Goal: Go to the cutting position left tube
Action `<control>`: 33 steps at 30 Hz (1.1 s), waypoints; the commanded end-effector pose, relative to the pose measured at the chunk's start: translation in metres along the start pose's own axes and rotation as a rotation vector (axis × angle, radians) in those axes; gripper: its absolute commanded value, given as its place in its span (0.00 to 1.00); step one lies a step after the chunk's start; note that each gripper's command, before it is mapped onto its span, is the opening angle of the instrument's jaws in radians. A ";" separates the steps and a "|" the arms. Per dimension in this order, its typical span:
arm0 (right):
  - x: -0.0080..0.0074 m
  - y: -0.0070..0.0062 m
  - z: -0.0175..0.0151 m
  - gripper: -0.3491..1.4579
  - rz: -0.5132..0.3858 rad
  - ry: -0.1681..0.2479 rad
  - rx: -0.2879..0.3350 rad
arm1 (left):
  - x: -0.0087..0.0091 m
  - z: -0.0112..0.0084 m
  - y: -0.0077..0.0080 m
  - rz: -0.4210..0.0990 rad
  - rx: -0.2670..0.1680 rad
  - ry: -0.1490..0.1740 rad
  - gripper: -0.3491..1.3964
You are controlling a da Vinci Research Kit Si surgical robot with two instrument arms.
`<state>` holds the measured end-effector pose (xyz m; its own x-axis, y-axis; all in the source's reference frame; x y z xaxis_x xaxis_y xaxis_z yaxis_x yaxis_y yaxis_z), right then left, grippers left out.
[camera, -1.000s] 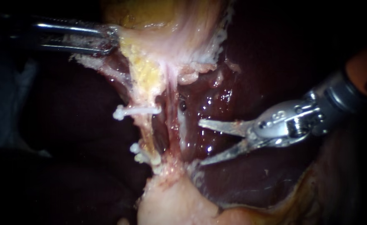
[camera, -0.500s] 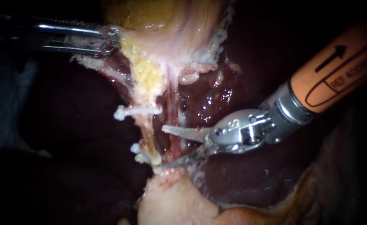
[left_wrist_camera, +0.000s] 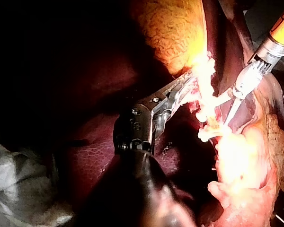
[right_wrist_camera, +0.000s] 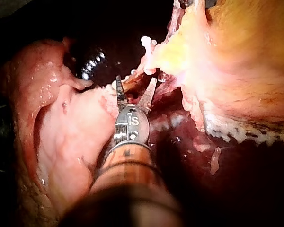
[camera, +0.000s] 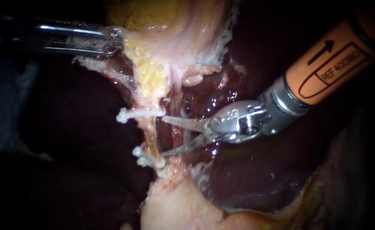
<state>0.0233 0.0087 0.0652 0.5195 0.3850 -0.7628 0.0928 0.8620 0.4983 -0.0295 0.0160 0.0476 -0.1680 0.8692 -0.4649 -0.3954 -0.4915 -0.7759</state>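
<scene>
The left tube (camera: 151, 137) is a thin pale strand running down from the gallbladder (camera: 174, 25), with one white clip (camera: 139, 113) across it above and two clips (camera: 147, 160) below. My right instrument (camera: 163, 136) comes in from the upper right with its blades open. Both blade tips lie at the tube's right edge, between the upper and lower clips. The blades cross in front of the pinker right tube (camera: 177, 96). In the right wrist view the open blades (right_wrist_camera: 135, 92) flank a strand. My left instrument (camera: 113, 40) is shut on gallbladder tissue and holds it taut (left_wrist_camera: 184, 87).
Dark red liver (camera: 255, 174) lies under and to the right of the blades. A pale mound of tissue (camera: 174, 208) sits below the lower clips. Yellow fat (camera: 149, 72) covers the tissue above the upper clip.
My right instrument has moved left across the liver with its blades open, then risen slightly. Its tips now sit at the left tube between the clips. The left instrument has held still.
</scene>
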 end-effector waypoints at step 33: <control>0.0051 -0.0024 0.0072 0.97 0.090 0.122 0.063 | -0.0001 0.0003 0.0000 0.001 0.002 0.001 0.00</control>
<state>0.0320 0.0061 0.0627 0.4153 0.5063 -0.7557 0.1066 0.7980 0.5932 -0.0297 0.0159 0.0478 -0.1675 0.8687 -0.4661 -0.3969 -0.4922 -0.7747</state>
